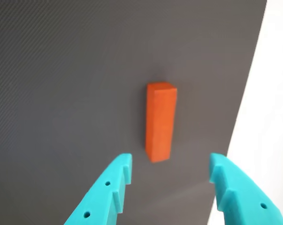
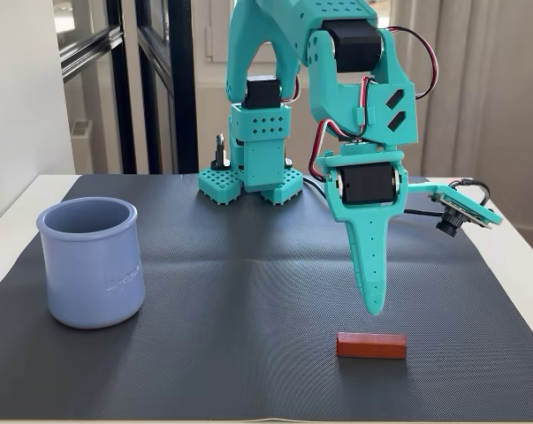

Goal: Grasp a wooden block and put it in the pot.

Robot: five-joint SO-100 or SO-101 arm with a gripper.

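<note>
Your gripper (image 1: 170, 171) is spread wide right now, both teal fingers (image 1: 114, 185) well apart and nothing between them, so it's holding zilch. In the wrist view the wooden block (image 1: 160, 121) sits just past the fingertips, running lengthwise away from the camera, roughly lined up with the gap and a bit closer to the finger on the left of that view. No contact that you can see.

From the fixed view, the gripper (image 2: 373, 305) points down at a slight tilt with its tip hovering just above the block (image 2: 370, 345), clear of it. The block lies flat on the dark mat (image 2: 248, 291), near the front edge. The pot (image 2: 92, 261) stands upright well off to the left in that view, on the same mat.
</note>
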